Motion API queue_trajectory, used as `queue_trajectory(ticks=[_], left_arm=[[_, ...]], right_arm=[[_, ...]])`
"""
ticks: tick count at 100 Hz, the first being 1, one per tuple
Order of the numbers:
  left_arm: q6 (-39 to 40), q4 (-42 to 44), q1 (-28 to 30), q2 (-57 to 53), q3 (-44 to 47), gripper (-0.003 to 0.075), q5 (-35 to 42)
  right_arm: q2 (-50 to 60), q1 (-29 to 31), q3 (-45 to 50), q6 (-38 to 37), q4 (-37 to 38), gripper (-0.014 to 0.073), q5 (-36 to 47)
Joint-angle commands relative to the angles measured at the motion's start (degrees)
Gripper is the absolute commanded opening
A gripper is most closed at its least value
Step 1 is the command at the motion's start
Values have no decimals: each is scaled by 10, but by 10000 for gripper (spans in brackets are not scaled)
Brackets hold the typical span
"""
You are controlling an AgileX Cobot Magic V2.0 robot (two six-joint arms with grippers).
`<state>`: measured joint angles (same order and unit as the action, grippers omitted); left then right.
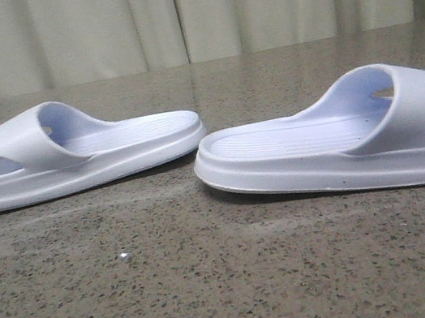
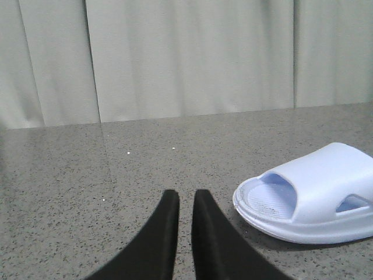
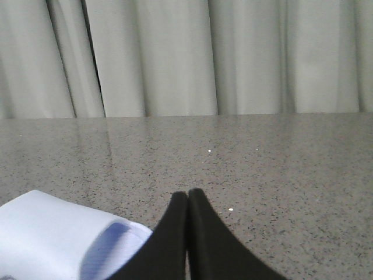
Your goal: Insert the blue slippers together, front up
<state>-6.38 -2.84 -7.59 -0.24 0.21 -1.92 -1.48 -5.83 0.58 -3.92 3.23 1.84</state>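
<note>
- Left slipper (image 1: 71,151): flat on its sole toward the left edge of the speckled stone table (image 1: 219,289).
- Right slipper (image 1: 341,140): flat toward the right edge, heel ends nearly meeting mid-table, not touching.
- Left gripper (image 2: 180,201): fingers nearly together with a thin gap, empty, slipper (image 2: 309,198) near it.
- Right gripper (image 3: 187,195): tips pressed together, empty, just beside its slipper (image 3: 58,239).
- Curtain (image 1: 186,11) behind the far edge.

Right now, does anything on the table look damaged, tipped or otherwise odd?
Nothing stands out. Both blue slippers, left one and right one, sit flat on their soles on the table, apart, heel ends facing each other. No visible damage or spills.
</note>
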Motion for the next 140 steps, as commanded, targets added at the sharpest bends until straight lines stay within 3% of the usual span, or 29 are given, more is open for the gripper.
queue_trajectory(ticks=[1, 140], left_arm=[[6, -6, 0, -17, 4, 16, 48], [6, -6, 0, -17, 4, 16, 61]], right_arm=[[-5, -1, 12, 4, 6, -107, 47], [-5, -1, 12, 4, 6, -107, 60]])
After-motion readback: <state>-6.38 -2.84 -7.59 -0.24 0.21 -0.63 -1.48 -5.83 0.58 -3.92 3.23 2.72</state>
